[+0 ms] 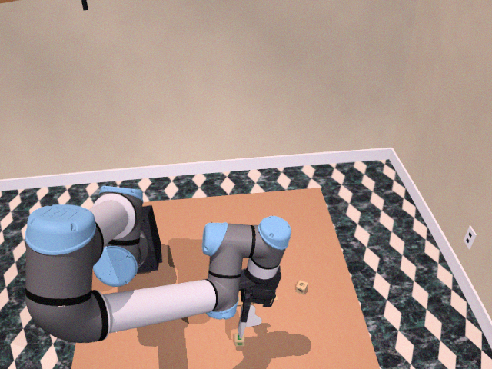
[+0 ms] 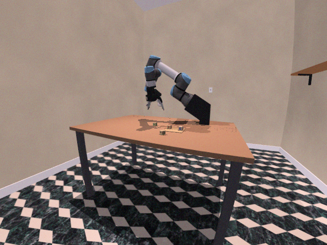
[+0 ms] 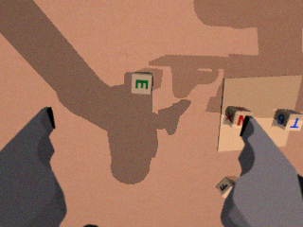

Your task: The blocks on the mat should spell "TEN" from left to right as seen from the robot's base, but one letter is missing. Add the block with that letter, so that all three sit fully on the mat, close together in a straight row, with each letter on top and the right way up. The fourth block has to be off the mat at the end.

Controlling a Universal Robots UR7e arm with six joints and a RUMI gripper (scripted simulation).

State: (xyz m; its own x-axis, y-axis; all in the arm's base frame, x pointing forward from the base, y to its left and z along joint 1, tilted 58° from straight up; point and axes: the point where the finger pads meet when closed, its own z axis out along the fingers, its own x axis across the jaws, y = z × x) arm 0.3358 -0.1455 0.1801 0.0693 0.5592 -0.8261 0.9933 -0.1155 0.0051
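The hand (image 1: pixel 256 317) (image 2: pixel 156 108) (image 3: pixel 149 113) is released above the counter (image 1: pixel 198 345) (image 2: pixel 118 131) (image 3: pixel 189 208); the E block (image 1: pixel 239 340) (image 2: pixel 155 124) (image 3: pixel 142 83) lies off the mat (image 2: pixel 174 130) (image 3: pixel 265 87); an off-centre descent could make a fingertip push it away or turn it.

1. A beige wall (image 1: pixel 238 79) (image 2: pixel 79 52) filled the upper part of the top and exterior views.
2. A white baseboard (image 1: pixel 198 164) (image 2: pixel 266 146) ran along its foot.
3. The floor (image 1: pixel 381 254) (image 2: pixel 132 200) had dark green marbling and pale diamonds.
4. An orange-brown table (image 1: pixel 301 222) (image 2: pixel 118 131) (image 3: pixel 189 208) with dark legs stood centrally in the exterior view.
5. A brown shelf (image 2: pixel 311 69) showed at that view's right edge.
6. Shadows darkened the floor beneath the table.
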